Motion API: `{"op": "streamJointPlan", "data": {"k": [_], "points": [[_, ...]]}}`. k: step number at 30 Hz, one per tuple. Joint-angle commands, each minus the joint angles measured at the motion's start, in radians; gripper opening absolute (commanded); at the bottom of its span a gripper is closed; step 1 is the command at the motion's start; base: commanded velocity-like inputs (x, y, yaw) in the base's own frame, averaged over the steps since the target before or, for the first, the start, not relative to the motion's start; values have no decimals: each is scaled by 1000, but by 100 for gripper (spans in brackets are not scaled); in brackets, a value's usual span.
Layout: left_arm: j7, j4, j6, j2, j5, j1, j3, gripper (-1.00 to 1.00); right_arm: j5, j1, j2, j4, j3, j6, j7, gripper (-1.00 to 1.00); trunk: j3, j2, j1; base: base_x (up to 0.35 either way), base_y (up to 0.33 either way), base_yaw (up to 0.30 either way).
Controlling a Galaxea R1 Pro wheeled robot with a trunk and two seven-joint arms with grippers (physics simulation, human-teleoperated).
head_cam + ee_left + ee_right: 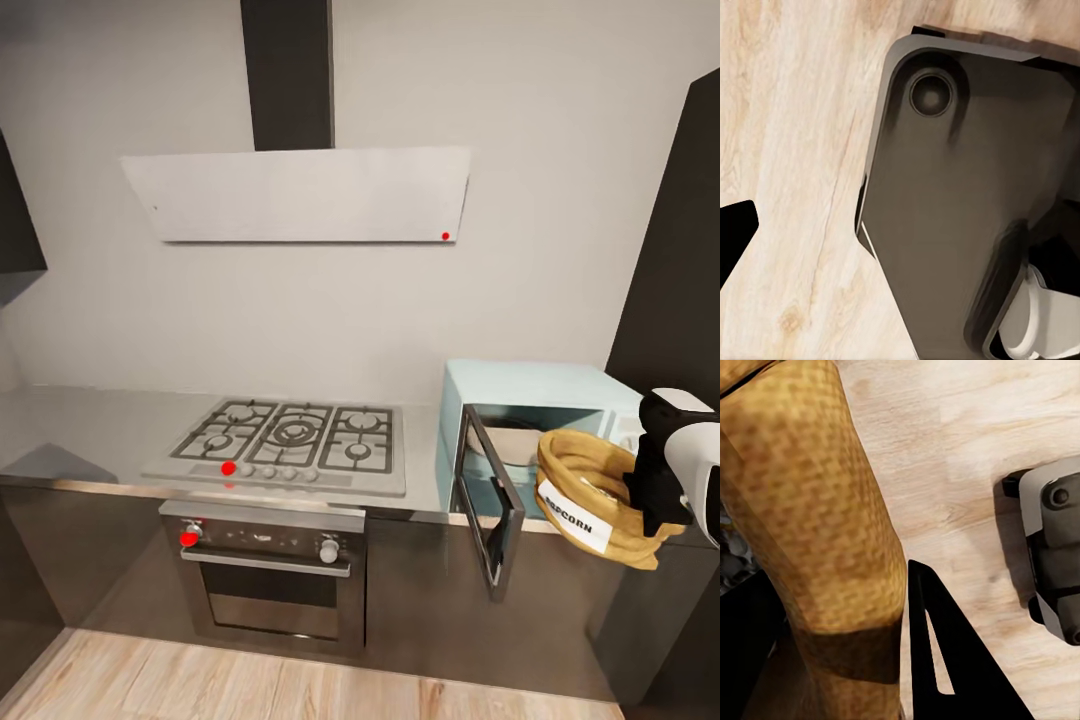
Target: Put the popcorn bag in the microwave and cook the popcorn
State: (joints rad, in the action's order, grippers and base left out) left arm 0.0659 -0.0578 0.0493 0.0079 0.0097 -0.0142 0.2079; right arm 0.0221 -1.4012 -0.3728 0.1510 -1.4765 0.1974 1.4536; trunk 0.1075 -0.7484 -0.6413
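Grey gas hob [290,440] above built-in oven [268,570], white hood [300,195] overhead, wooden floor [200,685].

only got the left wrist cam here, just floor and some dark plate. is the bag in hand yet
Observer: Yes. In the head view the right gripper holds the popcorn bag off the countertop.
Operator: microwave door open?
Observer: Open, swung out toward the robot; the microwave sits right of the hob.
Operator: bag inside yet?
Observer: No, it hangs tilted in front of the opening, label facing out.
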Motion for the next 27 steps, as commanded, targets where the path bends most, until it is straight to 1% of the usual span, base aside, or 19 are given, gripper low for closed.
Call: {"op": "streamJointPlan", "data": {"k": [1,5,9,15,20,27], "points": [[2,-2,5,0,1,-1,4,100,2,-1,0,1,1,10,1,-100,5,-9,-4,0,0,0],[2,-2,6,0,1,0,4,100,2,-1,-1,1,0,11,-64,-100,17,-37,-20,0,0,0],[2,-2,6,0,1,0,4,100,2,-1,-1,1,-1,11,-74,-100,30,-65,-35,0,0,0],[-1,-2,6,0,1,0,3,100,2,-1,-1,1,-2,13,-74,-100,30,-65,-35,0,0,0],[-3,5,7,8,1,0,-1,100,2,-1,-1,1,-2,16,-75,-100,30,-65,-35,13,0,0],[-3,7,5,8,1,0,-2,100,3,-1,-2,1,-3,16,-75,-100,30,-65,-35,280,0,0]]}}
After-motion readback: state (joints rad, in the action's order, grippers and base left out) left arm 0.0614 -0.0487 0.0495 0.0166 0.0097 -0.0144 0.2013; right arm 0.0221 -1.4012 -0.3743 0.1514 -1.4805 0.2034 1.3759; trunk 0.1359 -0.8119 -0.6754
